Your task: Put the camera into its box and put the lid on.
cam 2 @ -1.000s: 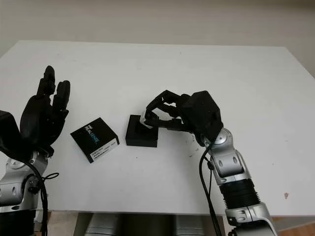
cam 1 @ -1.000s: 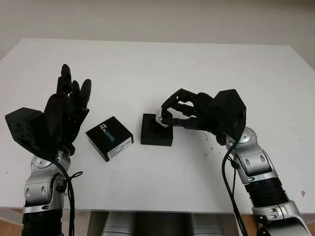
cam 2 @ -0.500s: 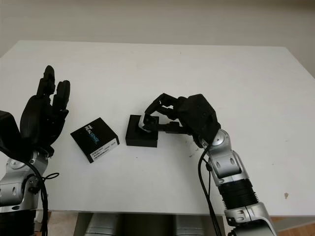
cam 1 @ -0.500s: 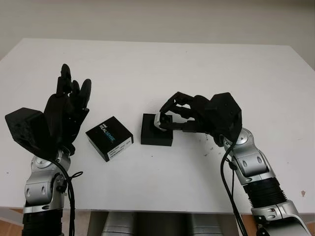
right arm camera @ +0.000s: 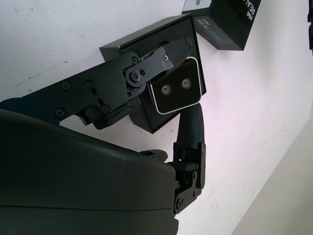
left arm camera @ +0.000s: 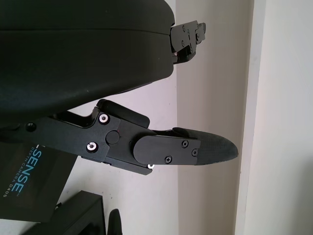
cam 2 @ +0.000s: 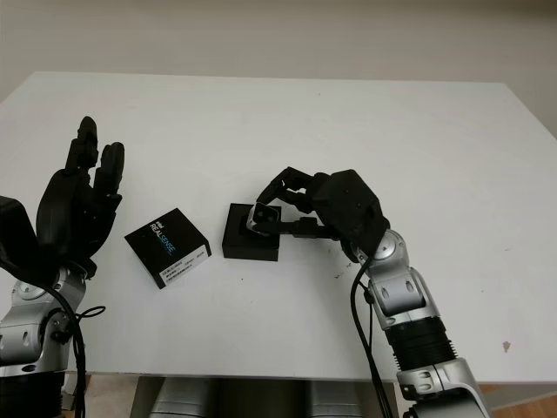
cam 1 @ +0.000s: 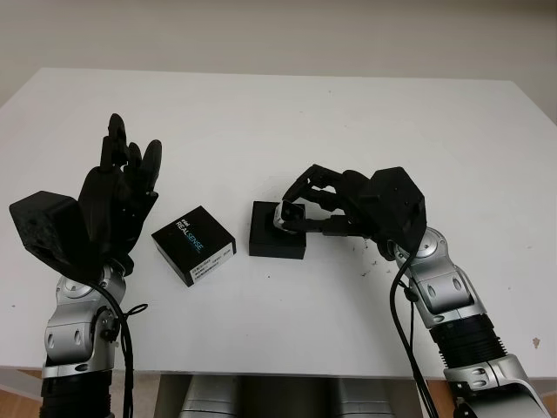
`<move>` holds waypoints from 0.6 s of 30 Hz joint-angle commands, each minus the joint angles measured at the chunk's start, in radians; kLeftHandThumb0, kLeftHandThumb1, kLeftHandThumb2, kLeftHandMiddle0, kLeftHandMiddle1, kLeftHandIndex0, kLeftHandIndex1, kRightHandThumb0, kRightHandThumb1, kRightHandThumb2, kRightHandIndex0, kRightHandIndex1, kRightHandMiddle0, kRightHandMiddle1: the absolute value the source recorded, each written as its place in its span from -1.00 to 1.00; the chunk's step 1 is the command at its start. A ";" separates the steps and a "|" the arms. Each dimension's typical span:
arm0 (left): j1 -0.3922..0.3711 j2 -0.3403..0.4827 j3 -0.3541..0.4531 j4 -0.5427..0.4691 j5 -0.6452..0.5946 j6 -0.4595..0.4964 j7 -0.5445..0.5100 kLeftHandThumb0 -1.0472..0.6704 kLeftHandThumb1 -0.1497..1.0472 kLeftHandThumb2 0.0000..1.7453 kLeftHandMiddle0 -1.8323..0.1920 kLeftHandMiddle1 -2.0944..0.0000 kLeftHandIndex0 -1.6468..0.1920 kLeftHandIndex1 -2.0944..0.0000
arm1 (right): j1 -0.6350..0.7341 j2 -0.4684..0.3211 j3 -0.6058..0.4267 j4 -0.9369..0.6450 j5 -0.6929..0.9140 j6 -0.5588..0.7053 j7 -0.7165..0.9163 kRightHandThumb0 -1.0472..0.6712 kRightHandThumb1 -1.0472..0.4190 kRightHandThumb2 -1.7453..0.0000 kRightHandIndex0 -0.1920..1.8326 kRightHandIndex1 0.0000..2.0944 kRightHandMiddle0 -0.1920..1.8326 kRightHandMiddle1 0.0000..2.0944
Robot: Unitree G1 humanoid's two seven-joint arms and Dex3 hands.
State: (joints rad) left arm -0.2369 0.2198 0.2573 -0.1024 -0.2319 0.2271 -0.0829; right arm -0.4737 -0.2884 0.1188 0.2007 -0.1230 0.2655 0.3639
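White table (cam 1: 348, 122): right hand (cam 1: 300, 209) grips camera (right arm camera: 175, 91) over box (cam 1: 277, 231).

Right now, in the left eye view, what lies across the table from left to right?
Left hand, open and raised → lid → box → right hand, holding the camera over the box.

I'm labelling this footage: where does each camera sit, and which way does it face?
Left and right eye views: head, looking down at the white table; both arms show.
Left wrist view: beside the open left hand, raised, facing the black printed lid.
Right wrist view: behind the right hand, holding the small silver-edged camera over the open black box.
All show the lid.
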 commanded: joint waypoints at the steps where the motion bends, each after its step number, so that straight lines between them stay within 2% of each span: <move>1: 0.007 -0.003 0.004 -0.010 -0.005 -0.004 -0.001 -0.60 1.00 -0.63 1.00 1.00 1.00 0.99 | -0.012 -0.010 0.000 0.011 -0.006 -0.011 -0.005 -0.28 -0.84 0.94 -0.48 -0.95 -0.47 0.58; 18: 0.017 -0.005 0.003 -0.021 -0.008 0.004 0.002 -0.58 1.00 -0.61 1.00 1.00 1.00 1.00 | -0.022 0.013 0.015 0.037 -0.016 0.001 -0.009 -0.29 -0.84 0.94 -0.49 -0.96 -0.49 0.60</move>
State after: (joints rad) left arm -0.2280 0.2188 0.2573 -0.1038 -0.2357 0.2326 -0.0822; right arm -0.4798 -0.2811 0.1277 0.2285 -0.1384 0.2632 0.3579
